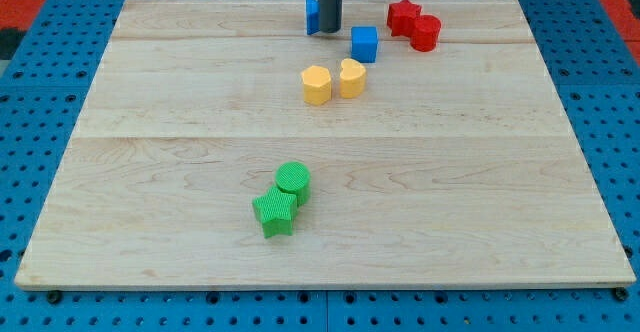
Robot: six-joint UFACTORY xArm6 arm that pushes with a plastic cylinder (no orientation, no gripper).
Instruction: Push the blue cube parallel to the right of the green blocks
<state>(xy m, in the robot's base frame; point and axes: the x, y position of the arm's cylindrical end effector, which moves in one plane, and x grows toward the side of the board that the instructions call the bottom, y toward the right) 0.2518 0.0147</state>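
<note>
Two yellow blocks (333,80) below of my tip (329,30).
Blue cube (364,44) just right; tip holds nothing, touching another blue block (312,16).

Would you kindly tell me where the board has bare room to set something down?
Free: the view's right of the green cylinder and green star, and the left side. Crowded: the top, around my tip, blue cube, yellow blocks and red blocks.
</note>
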